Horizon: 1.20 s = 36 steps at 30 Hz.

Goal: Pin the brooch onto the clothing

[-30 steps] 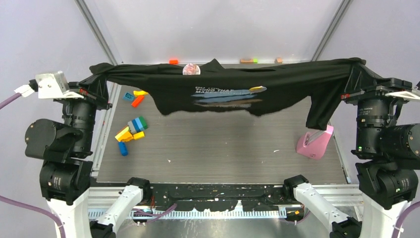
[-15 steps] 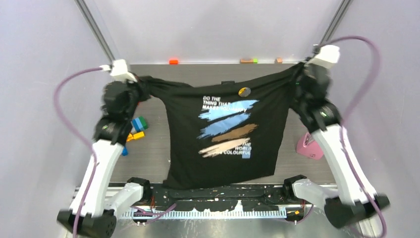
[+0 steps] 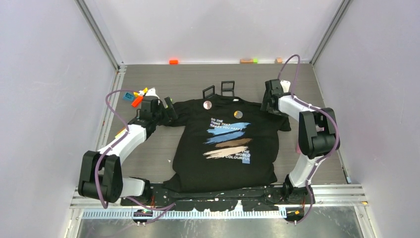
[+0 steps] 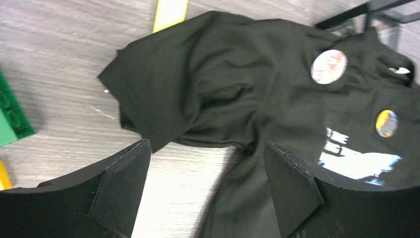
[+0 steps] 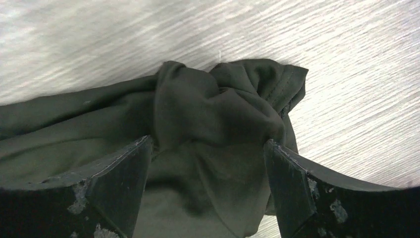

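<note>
From above: noted a grey wood-grain table (image 3: 198, 79) boxed in by pale lavender walls (image 3: 49, 74) with metal corner posts. Found the black short-sleeved T-shirt with white text and blue, tan and cream streaks (image 3: 225, 171) spread flat, front up, at table centre, collar toward the far edge. Counted two badges on its chest: a round pale pinkish button brooch (image 3: 207, 104) beside the collar on the left arm's side, and a round yellow-and-dark button brooch (image 3: 237, 114) just above the print. Logged two small black wire stands (image 3: 227, 88) just beyond the collar, coloured toy bricks (image 3: 134, 97) beside the left arm, and small blocks (image 3: 173, 61) along the far edge. Placed the left gripper (image 3: 168, 110) at the sleeve on its own side, the right gripper (image 3: 270, 101) at the opposite sleeve. From the left wrist: saw jaws spread wide, clamping nothing, crumpled sleeve just ahead of the tips, both brooches farther right and well apart from them, a green brick (image 4: 10, 116) at the left margin. From the right wrist: saw jaws spread wide over the bunched sleeve, cloth lying between the tips, not pinched.
</note>
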Each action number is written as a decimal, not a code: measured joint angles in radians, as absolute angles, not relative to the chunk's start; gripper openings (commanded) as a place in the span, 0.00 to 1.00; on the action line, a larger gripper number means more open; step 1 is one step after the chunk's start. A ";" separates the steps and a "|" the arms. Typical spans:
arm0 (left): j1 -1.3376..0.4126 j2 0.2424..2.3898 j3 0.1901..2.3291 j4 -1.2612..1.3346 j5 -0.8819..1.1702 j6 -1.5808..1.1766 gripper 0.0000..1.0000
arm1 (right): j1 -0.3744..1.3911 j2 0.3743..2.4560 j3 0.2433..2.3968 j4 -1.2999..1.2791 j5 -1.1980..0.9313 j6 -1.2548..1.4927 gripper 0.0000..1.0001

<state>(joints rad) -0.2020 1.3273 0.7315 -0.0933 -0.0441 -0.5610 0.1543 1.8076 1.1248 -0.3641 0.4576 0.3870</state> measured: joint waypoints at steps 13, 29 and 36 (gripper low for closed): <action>-0.411 1.319 0.765 -0.081 0.191 -0.585 0.88 | 0.161 1.513 1.019 -0.388 0.284 0.444 0.89; -0.272 1.302 0.877 -0.272 0.242 -0.586 0.98 | 0.162 1.346 0.982 -0.509 0.253 0.478 0.90; -0.214 1.132 1.133 -0.446 0.173 -0.451 0.98 | 0.162 1.087 1.031 -0.522 0.313 0.474 0.90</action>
